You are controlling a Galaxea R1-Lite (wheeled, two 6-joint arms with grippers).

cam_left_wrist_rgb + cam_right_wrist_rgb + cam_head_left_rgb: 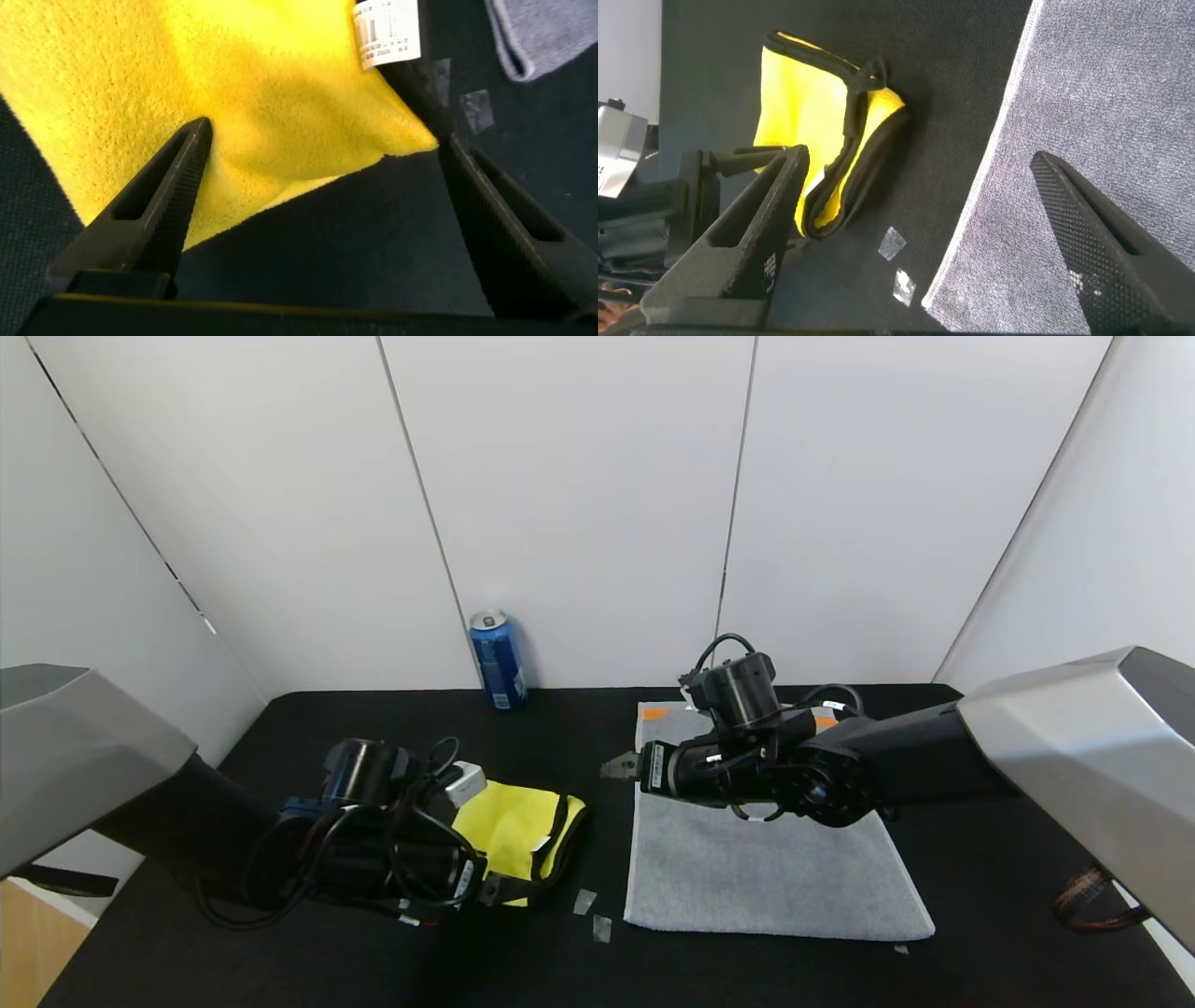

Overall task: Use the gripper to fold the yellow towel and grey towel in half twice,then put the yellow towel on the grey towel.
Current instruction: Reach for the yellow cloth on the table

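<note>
The yellow towel [513, 821] lies folded and rumpled on the black table, left of centre, its dark trim along the right side. My left gripper [497, 889] is low at the towel's near edge, open; in the left wrist view one finger touches the yellow towel [234, 84], the other stands over bare table, and the left gripper [325, 138] holds nothing. The grey towel [766, 868] lies flat to the right, with orange marks at its far edge. My right gripper [619, 767] hovers open over the grey towel's far left edge, straddling the grey towel [1083, 112] and the table, with the yellow towel [785, 103] beyond the right gripper [920, 159].
A blue can [498, 660] stands at the back of the black table [373, 728], against the white wall. Two small clear tape pieces [588, 910] lie between the towels. A white label [388, 33] shows on the yellow towel's trim. White panels enclose the table on three sides.
</note>
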